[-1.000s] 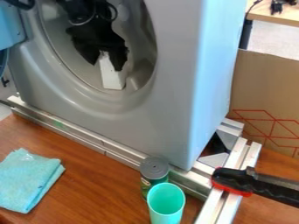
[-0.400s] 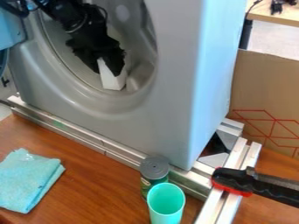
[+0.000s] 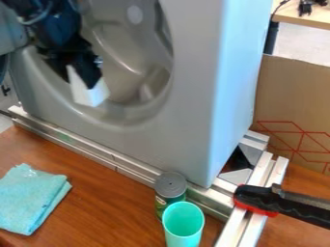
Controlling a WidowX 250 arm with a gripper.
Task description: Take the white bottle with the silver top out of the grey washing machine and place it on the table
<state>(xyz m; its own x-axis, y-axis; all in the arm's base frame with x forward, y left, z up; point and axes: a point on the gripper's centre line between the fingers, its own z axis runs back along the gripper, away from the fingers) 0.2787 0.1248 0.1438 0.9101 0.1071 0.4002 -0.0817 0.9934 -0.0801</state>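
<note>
My black gripper (image 3: 84, 81) hangs at the upper left, in front of the round opening of the grey washer-like housing (image 3: 174, 130). It is shut on a white block (image 3: 88, 95), which sticks out below the fingers and overlaps the opening's lower left rim. Below and to the right, a grey-lidded can (image 3: 171, 188) stands on the wooden table, with a turquoise cup (image 3: 183, 223) just in front of it. A folded turquoise cloth (image 3: 31, 198) lies at the lower left.
Metal rails (image 3: 97, 155) run along the base of the housing. A black and red clamp (image 3: 258, 199) grips the rail at the lower right. Behind it stands a cardboard sheet (image 3: 293, 101) with red lines.
The gripper has moved left and toward the camera with the white block, from inside the opening to its left rim. The can, cup and cloth have stayed put.
</note>
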